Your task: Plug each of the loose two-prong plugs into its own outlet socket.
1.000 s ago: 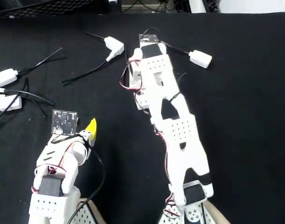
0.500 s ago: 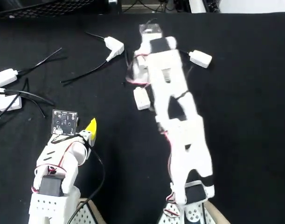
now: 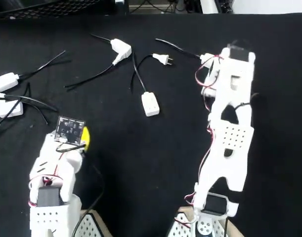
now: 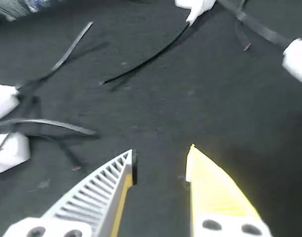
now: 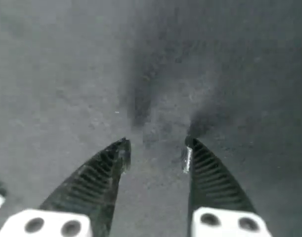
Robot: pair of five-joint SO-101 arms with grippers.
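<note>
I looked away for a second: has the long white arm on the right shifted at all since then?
Yes. The right arm has swung right, away from the white angled plug, uncovering the two-prong plug.

Black cloth [image 3: 116, 163] spreading edge to edge under everything. Dark grille-like obj [image 3: 47, 7] lying past far edge, cables [image 3: 155, 7] trailing nr it, white surface [image 3: 274, 6] showing at far corner.
</note>
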